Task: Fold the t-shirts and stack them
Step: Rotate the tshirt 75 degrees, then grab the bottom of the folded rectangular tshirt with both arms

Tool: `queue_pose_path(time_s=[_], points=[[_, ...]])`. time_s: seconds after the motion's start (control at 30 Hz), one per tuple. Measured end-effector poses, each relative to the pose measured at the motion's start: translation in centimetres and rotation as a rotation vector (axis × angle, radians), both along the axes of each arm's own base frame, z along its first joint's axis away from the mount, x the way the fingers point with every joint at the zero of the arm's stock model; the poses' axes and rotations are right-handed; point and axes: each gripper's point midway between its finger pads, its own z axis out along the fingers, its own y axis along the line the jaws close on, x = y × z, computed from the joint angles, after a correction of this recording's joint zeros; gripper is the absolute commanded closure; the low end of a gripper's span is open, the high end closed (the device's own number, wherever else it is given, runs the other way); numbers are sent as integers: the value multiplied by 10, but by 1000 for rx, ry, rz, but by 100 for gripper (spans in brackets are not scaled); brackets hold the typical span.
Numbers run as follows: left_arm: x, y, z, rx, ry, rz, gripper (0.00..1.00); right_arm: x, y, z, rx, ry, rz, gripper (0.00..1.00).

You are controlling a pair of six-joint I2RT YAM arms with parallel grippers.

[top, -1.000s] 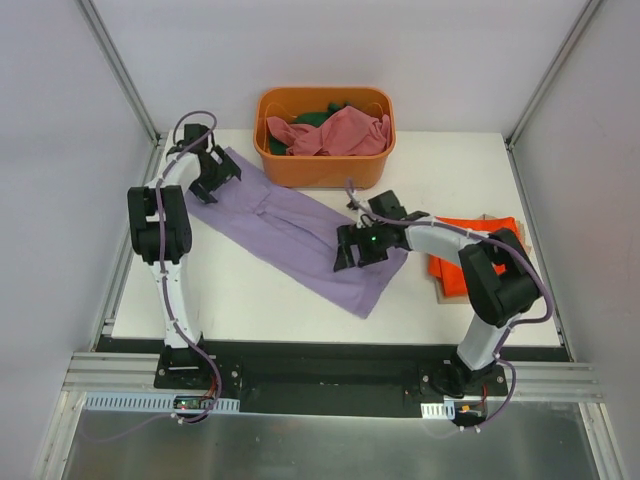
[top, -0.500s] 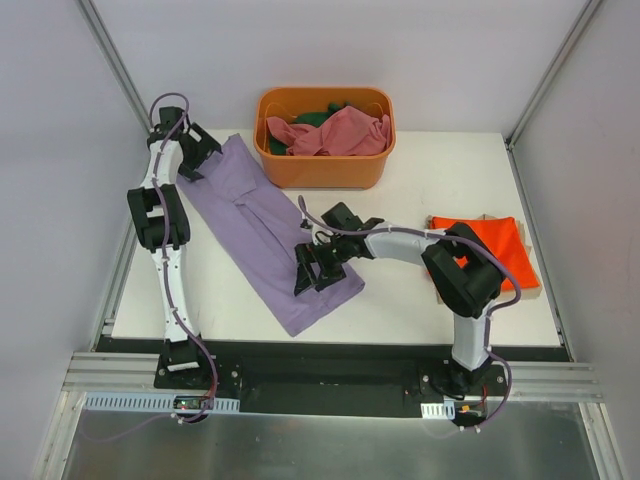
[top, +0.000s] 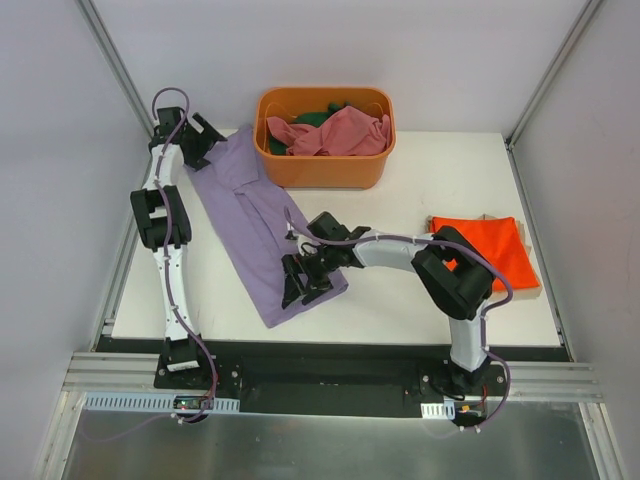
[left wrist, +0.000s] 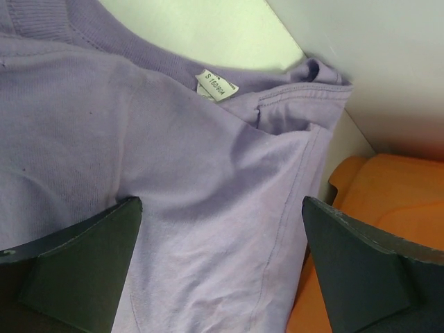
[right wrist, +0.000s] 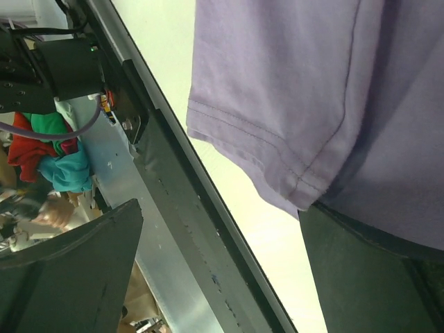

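Note:
The lavender-purple t-shirt (top: 245, 215) lies as a long strip from the far left corner towards the front middle. My left gripper (top: 203, 140) is at its far end by the collar, jaws wide apart over the cloth (left wrist: 208, 159); the size label (left wrist: 215, 84) shows. My right gripper (top: 300, 283) is at the shirt's near end, jaws wide apart, with a hemmed edge (right wrist: 277, 159) lying by one fingertip (right wrist: 368, 270). The orange-red t-shirt (top: 488, 250) lies folded at the right. A dusty pink t-shirt (top: 340, 130) and a dark green one (top: 312, 118) are bunched in the tub.
The rigid orange plastic tub (top: 325, 165) stands at the back middle, close to the lavender shirt's far end; its side shows in the left wrist view (left wrist: 374, 201). The table's near edge and black rail (right wrist: 180, 180) lie just beyond my right gripper.
The lavender shirt has swung round: its near end went left and towards the front with my right gripper. My left gripper moved up into the far left corner with the collar end.

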Motion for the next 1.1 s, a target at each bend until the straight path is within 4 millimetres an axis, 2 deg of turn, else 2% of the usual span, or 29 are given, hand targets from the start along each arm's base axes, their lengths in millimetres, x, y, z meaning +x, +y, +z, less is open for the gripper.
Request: queue_pose_path(time_s=[0.1,0.17,0.23,0.27,0.37,0.47,0.53,0.6,0.67,0.7,0.77,0.8,0.83,0.87,0.93,1.0,1.1], points=[[-4,-2,3,6,-6,-20,1,2,1,-3,-15,-6,-16,4],[-14,-6,9,4,5,-44,1,9,2,-4,-27,-32,-38,4],[-30,-12,25,3,10,-72,1,17,1,-1,-42,-70,-61,4],[-41,-15,40,7,3,-85,1,21,-1,3,-48,-95,-73,4],[-93,-29,96,38,-26,-116,1,32,-7,32,-37,-200,-120,4],[-160,-56,163,126,-129,-157,1,38,-22,69,-1,-318,-182,4],[-213,-91,197,201,-216,-210,1,41,-39,88,13,-390,-244,4],[-265,-134,208,241,-285,-297,1,47,-61,95,0,-434,-327,4],[-324,-180,193,252,-313,-422,1,55,-86,91,-40,-446,-421,4],[-351,-194,176,256,-301,-475,1,60,-99,85,-66,-444,-466,4],[-394,-209,133,271,-242,-552,3,67,-121,73,-115,-432,-540,4],[-413,-213,110,279,-199,-588,4,69,-131,66,-138,-423,-571,4],[-464,-219,50,315,-59,-700,6,68,-151,50,-194,-392,-626,4],[-468,-219,46,318,-49,-708,8,68,-152,49,-198,-391,-629,4],[-501,-225,20,332,24,-799,13,66,-159,44,-195,-382,-649,4],[-519,-227,9,343,62,-846,21,63,-167,42,-187,-381,-667,4],[-534,-232,0,346,113,-875,32,59,-171,41,-167,-379,-682,4]])
